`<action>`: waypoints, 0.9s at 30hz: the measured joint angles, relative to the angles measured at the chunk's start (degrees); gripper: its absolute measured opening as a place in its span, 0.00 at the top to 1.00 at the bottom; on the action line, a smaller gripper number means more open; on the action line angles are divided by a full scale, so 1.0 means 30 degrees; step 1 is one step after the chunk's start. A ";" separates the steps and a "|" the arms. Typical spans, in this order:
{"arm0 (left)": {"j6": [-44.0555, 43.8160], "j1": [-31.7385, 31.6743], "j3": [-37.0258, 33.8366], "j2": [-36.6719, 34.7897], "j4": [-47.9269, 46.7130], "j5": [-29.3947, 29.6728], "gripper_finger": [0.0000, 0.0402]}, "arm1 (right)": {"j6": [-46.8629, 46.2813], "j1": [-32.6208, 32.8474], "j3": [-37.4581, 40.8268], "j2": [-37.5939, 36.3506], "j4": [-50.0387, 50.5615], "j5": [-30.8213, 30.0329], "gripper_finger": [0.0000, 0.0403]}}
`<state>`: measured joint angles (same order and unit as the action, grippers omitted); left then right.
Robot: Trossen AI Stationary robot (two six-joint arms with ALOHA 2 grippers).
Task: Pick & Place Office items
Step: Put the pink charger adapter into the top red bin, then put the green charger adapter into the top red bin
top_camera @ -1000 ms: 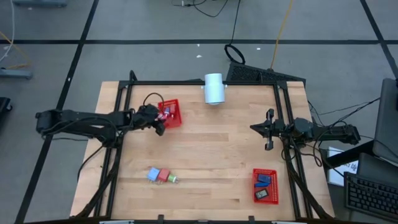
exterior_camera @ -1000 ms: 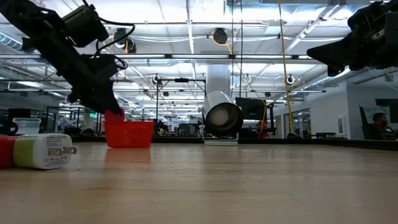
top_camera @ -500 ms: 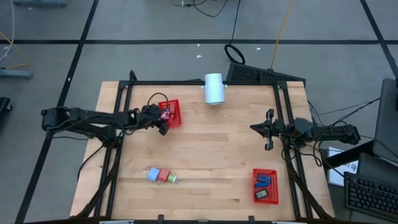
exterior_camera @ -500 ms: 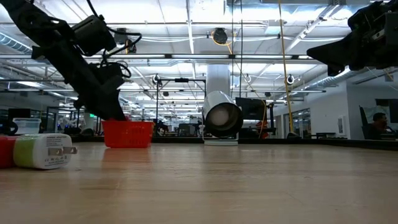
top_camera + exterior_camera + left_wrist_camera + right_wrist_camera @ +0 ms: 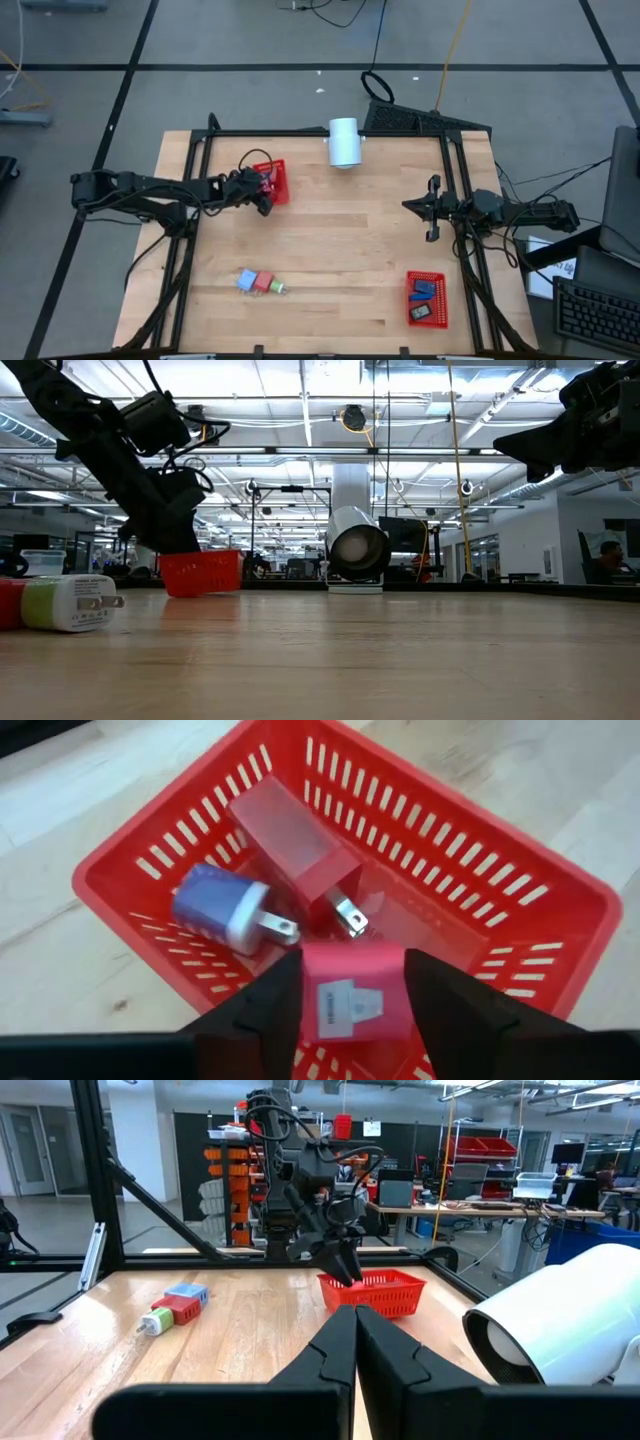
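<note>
Left gripper [image 5: 352,1010] is over the near wall of the red basket [image 5: 278,183], jaws clamped on a red charger [image 5: 352,990] held between the fingers [image 5: 262,1010]. Just beyond the jaws, inside the basket, lie a second red charger [image 5: 295,840] and a blue charger [image 5: 222,907], prongs toward the held piece. Risk: in the low view the basket [image 5: 201,572] looks tilted, one end off the table, so the arm may be dragging it; a release now could drop the piece on the rim or onto the prongs below. A cluster of chargers [image 5: 259,282] waits well away from the jaws. A second basket [image 5: 425,298] holds more pieces. Right gripper [image 5: 432,209] is clenched empty, parked well apart.
</note>
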<state>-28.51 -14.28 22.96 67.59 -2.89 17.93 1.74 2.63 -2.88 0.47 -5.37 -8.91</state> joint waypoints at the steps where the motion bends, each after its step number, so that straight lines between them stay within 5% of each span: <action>1: 0.0023 0.0000 0.0006 0.0000 0.0020 0.0000 0.58 | 0.0001 -0.0006 -0.0006 0.0000 0.0000 0.0000 1.00; 10: 0.0237 0.0022 0.0006 -0.0112 0.0051 -0.0480 0.67 | 0.0001 -0.0006 -0.0003 0.0000 0.0000 0.0000 1.00; 27: 0.0481 0.0022 0.0006 -0.2536 0.0042 -0.1530 0.67 | -0.0001 -0.0006 -0.0006 0.0000 0.0000 0.0000 1.00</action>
<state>-27.07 -14.22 22.98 59.99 -2.76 13.34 1.73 2.61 -2.90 0.47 -5.37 -8.91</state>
